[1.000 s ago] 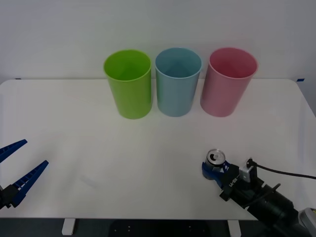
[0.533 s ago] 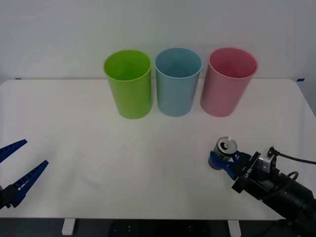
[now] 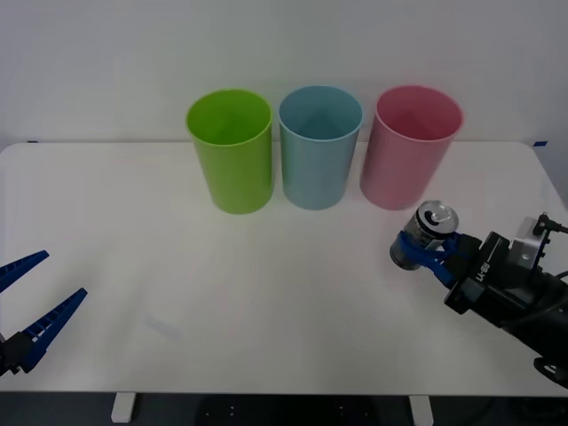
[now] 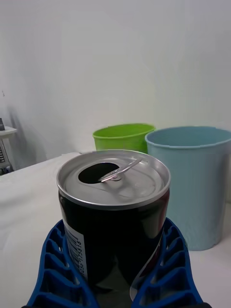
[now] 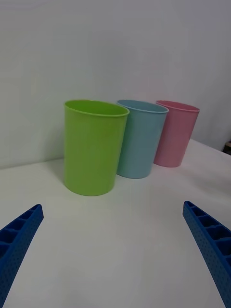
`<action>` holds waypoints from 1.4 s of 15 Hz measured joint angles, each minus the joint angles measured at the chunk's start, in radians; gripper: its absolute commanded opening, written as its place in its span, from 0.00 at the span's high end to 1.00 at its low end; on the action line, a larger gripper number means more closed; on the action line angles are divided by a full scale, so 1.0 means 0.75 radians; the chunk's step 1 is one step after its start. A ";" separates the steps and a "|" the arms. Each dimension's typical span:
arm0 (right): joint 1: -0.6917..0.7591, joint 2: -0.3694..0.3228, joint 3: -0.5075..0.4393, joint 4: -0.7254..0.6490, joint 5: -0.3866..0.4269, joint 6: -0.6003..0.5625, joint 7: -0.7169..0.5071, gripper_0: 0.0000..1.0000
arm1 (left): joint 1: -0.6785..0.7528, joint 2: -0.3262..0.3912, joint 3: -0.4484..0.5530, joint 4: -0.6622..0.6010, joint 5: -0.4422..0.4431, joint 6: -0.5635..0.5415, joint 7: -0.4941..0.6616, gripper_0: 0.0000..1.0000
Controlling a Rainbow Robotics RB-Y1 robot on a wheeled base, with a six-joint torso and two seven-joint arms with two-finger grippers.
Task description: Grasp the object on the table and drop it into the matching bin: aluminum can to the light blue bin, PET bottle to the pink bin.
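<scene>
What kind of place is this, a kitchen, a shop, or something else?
Most likely a test room or lab set up for a sorting trial. A bare white table stands against a plain wall, with only the lime green bin, light blue bin and pink bin in a row.

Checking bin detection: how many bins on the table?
3, in a row at the far side of the table: lime green bin on the left, light blue bin in the middle, pink bin on the right.

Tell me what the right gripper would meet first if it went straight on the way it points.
Probably the lime green bin: the right gripper, shut on the aluminum can, faces it, though depth is unclear.
</scene>
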 measured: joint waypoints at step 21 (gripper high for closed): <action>-0.732 0.031 0.115 0.177 0.568 0.389 -0.672 1.00 | 0.000 0.000 0.000 0.000 0.000 0.000 0.000 0.00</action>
